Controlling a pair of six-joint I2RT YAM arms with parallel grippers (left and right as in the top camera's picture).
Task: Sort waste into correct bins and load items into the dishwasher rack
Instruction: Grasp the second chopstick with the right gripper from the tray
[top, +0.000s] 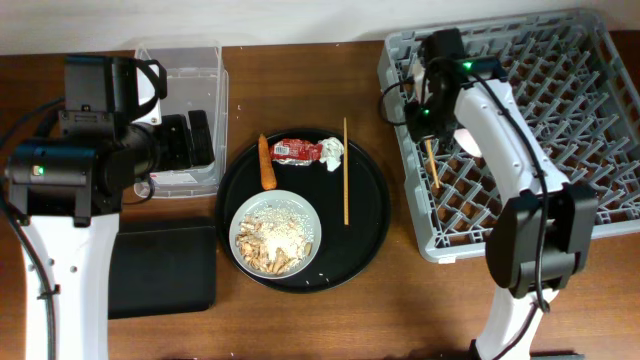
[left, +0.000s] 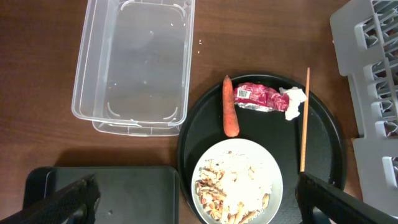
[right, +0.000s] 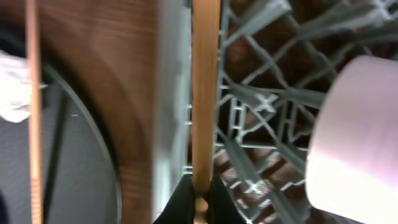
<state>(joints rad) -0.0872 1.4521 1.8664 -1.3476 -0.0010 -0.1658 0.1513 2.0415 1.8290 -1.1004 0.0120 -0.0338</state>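
My right gripper (top: 428, 122) is shut on a wooden chopstick (top: 433, 166) over the left part of the grey dishwasher rack (top: 560, 120). In the right wrist view the chopstick (right: 205, 87) stands between the fingers (right: 199, 196), with the white-pink bowl (right: 360, 137) in the rack beside it. The second chopstick (top: 346, 170), carrot (top: 266, 162), red wrapper (top: 294, 150), tissue (top: 331, 152) and a white plate (top: 246, 215) of rice scraps (top: 276, 238) lie on the round black tray. My left gripper (left: 198, 194) is open and empty, over the clear tub (top: 185, 70). The blue cup is out of view.
The shallow black rectangular tray (top: 162, 270) lies at the front left, below the clear tub. The round black tray (top: 370, 230) sits in the middle between the bins and the rack. Brown table shows around them.
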